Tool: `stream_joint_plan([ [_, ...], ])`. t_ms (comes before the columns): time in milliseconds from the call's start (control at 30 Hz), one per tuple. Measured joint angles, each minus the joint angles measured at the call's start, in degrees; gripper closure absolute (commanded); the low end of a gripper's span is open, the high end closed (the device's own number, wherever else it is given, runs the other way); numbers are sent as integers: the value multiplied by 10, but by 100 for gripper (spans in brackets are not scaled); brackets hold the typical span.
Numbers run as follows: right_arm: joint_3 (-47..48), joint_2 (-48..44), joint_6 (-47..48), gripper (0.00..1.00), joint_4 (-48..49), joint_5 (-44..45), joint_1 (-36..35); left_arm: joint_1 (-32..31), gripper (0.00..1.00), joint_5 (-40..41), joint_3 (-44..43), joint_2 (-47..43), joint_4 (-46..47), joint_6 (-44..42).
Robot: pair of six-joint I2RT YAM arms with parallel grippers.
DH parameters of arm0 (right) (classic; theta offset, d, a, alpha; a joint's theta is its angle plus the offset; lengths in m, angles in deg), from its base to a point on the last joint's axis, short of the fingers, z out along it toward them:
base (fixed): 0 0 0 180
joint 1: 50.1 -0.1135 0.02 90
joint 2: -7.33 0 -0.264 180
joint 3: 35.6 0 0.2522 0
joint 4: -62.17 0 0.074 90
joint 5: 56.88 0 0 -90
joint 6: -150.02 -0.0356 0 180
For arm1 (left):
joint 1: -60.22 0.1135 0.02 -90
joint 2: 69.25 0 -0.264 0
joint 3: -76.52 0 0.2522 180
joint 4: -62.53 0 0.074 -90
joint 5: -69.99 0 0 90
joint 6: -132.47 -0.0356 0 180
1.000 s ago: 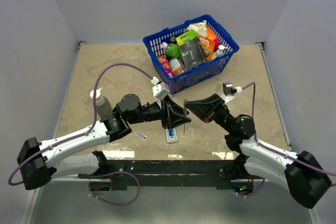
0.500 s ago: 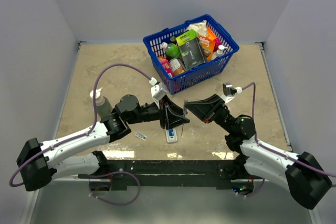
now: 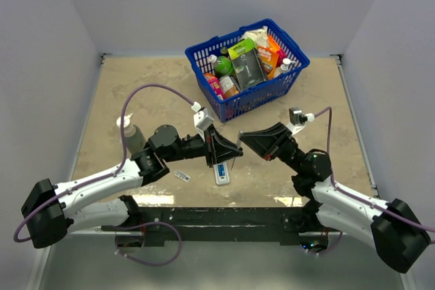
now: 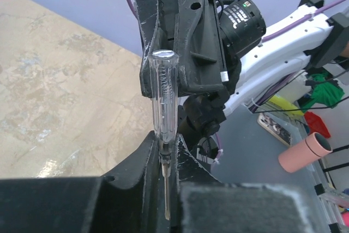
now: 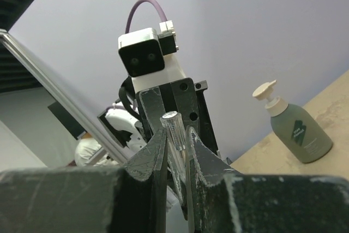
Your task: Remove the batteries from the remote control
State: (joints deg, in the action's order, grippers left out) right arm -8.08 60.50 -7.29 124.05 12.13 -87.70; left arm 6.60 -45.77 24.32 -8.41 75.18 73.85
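The white remote control (image 3: 221, 174) lies on the table below both grippers, with a blue battery (image 3: 221, 169) in its recess. A flat white battery (image 3: 181, 176) cover lies loose on the table to its left. A screwdriver with a clear handle (image 4: 163, 96) hangs above the remote between the two grippers. My left gripper (image 4: 165, 141) is shut on its metal shaft. My right gripper (image 5: 175, 135) faces it and is shut on the clear handle (image 5: 175, 129). In the top view the left gripper (image 3: 230, 151) and right gripper (image 3: 245, 140) nearly meet.
A blue basket (image 3: 258, 96) full of groceries stands at the back, just beyond the grippers. A grey-green pump bottle (image 3: 130, 134) stands left of the left arm and also shows in the right wrist view as the bottle (image 5: 297, 129).
My left gripper has closed on the screwdriver's shaft after standing partly open. The left arm has shifted slightly toward the near side. The right arm has stayed put.
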Motion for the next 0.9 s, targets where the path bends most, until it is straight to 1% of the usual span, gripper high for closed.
stream_joint_plan([
  [100, 0, -20, 14, 82, -10, -5, -1, 0, 100, -6, 0, -3, 5, 0],
  [133, 3, -30, 20, 71, -23, -7, -2, 0, 100, -8, 0, -6, 5, -2],
  [167, 8, -40, 28, 66, -43, -9, -3, 0, 100, -9, 0, -8, 3, -5],
  [200, 21, -59, 38, 61, -87, -10, -3, -1, 100, -4, 0, -12, -2, -12],
  [233, 34, -71, 49, 53, -120, -6, -3, 0, 100, 2, 0, -16, -12, -20],
  [267, 63, -89, 68, 46, -191, 3, -3, 1, 100, 16, 0, -22, -27, -31],
  [333, 135, -109, 114, 37, -320, 27, -3, 3, 100, 45, 0, -31, -60, -56],
  [367, 176, -112, 140, 36, -384, 42, -3, 3, 100, 62, 0, -36, -79, -70],
  [467, 280, -104, 207, 35, -537, 82, -3, 4, 100, 112, 0, -47, -132, -113],
  [567, 349, -80, 254, 36, -649, 98, -2, 4, 100, 151, -1, -52, -175, -146],
  [733, 411, 0, 295, 38, -761, 70, -2, 4, 100, 200, -15, -52, -232, -189],
  [900, 418, 64, 314, 39, -838, 38, -2, 4, 100, 219, -18, -52, -253, -206],
])
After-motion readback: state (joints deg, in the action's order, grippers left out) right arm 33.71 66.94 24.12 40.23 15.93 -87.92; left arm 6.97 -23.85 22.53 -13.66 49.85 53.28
